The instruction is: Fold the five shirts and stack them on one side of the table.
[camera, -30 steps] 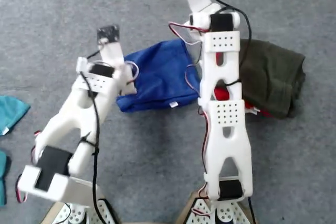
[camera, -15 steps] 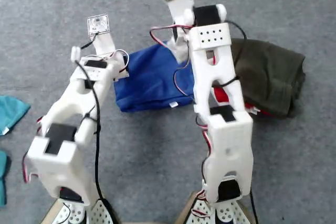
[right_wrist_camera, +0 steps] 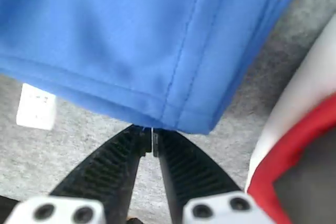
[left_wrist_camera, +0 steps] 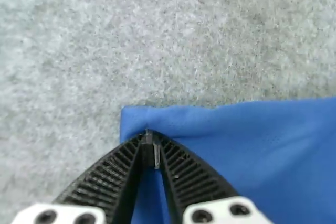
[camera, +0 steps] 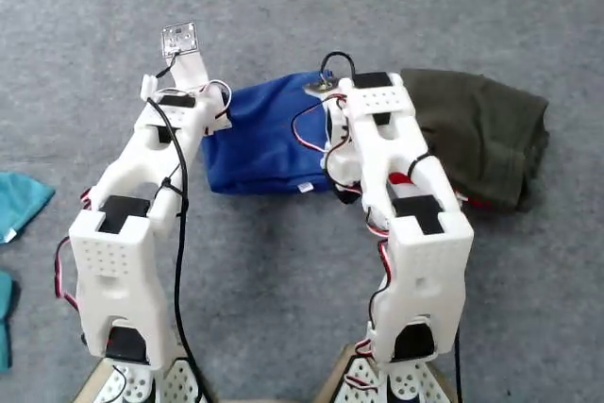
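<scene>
Teal shirt (camera: 19, 200) flat at table's (camera: 283, 271) 9 o'clock edge. Left gripper (left_wrist_camera: 149, 139) closed tight, tips pinching blue shirt (camera: 269, 139) at its 9 o'clock corner. Blue shirt folded, in middle of table between both arms. Small white tag (right_wrist_camera: 35, 107) sticks out at its 5 o'clock edge. Right gripper (right_wrist_camera: 152, 135) closed tight too, tips nipping hem at shirt's 4 o'clock corner. Dark green shirt (camera: 486, 134) folded at 3 o'clock of blue one, lying on red shirt (camera: 400, 177).

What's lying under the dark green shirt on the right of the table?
A red layer and a white edge peek out beneath the dark green shirt; the rest underneath is covered, so nothing more can be told.
</scene>
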